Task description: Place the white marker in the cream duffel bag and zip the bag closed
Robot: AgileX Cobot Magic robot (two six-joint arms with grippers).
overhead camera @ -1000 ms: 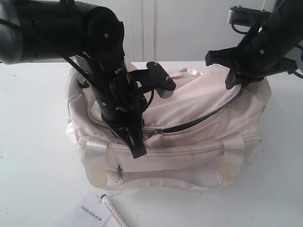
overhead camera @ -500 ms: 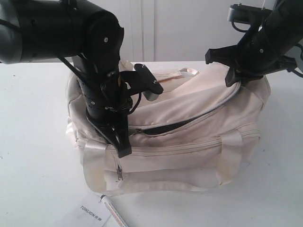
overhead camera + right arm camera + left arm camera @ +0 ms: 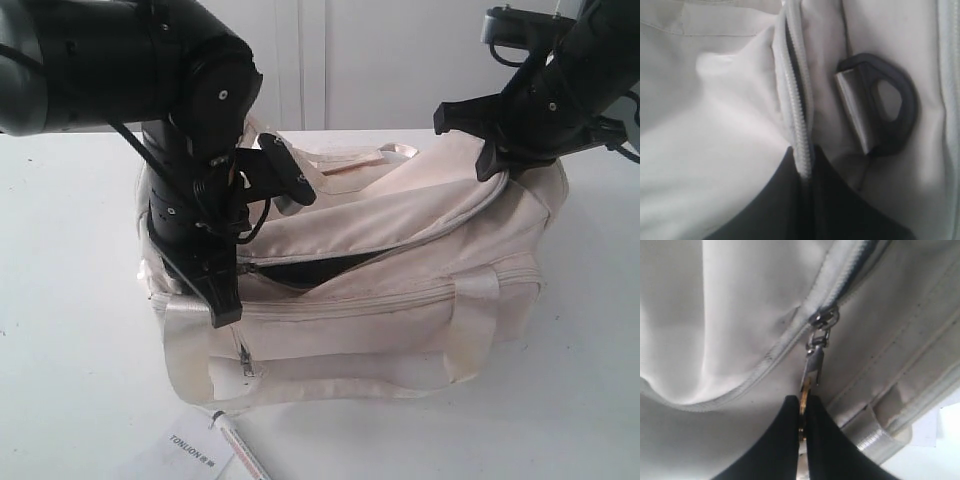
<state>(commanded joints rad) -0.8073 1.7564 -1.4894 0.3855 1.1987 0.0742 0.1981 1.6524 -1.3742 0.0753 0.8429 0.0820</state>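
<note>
Sliding leftward in the exterior view over the last second, the left gripper is dragging the gold zipper pull along the top of the large, soft cream duffel bag. The dark zip opening is growing longer behind it. Its black fingers are pressing together on the pull's lower end, with the metal slider trailing just above.

The right gripper is pinching the zipper tape at the bag's far end, jaws closed on the fabric just beside the black end ring, and is bracing the bag against the pull.

The slim white marker is lying on the white table in front of the bag, touching the flat white paper tag, with its lower end running out of frame.

The bag is folding and sagging, so it looks light and limp. It probably needs anchoring at one end while the pull, its only firm handle, is being drawn. The marker looks light, rigid and smooth, so it is likely to roll. A pinch across mid-barrel seems the safest hold.
</note>
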